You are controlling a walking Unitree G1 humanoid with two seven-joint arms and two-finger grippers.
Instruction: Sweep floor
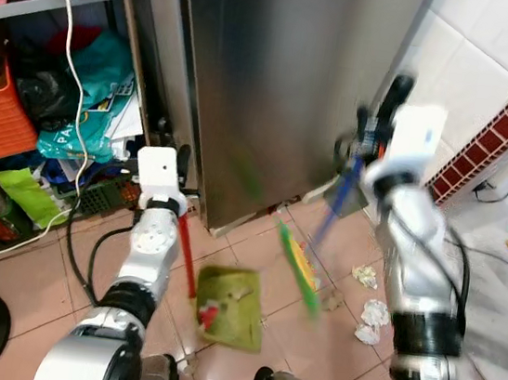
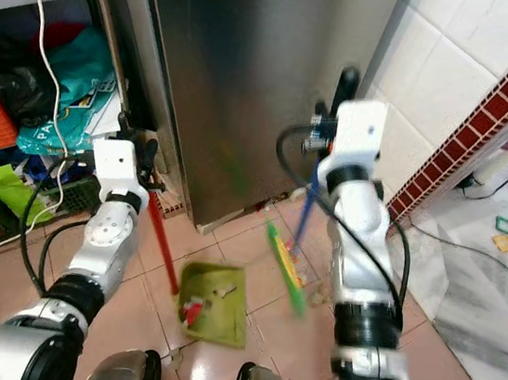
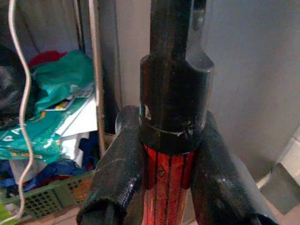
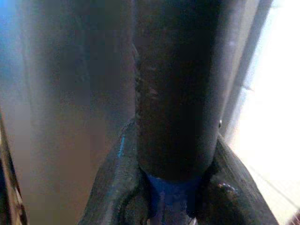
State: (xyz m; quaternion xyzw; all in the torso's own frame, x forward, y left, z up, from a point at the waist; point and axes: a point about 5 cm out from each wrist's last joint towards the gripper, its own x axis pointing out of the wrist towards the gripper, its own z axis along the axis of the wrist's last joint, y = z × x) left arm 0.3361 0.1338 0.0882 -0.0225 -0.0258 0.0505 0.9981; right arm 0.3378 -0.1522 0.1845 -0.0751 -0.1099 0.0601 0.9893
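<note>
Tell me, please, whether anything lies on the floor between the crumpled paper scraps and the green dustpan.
Yes: the green broom head, held on its blue handle by the right gripper, lies between the paper scraps and the green dustpan. Otherwise only bare tile and a little litter at the broom head separate them.

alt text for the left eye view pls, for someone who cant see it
Two silver robot arms work before a steel fridge: the left gripper holds a red-handled dustpan on the tiled floor, the right gripper a blue-handled broom beside it. Crumpled paper scraps lie near the broom.
</note>
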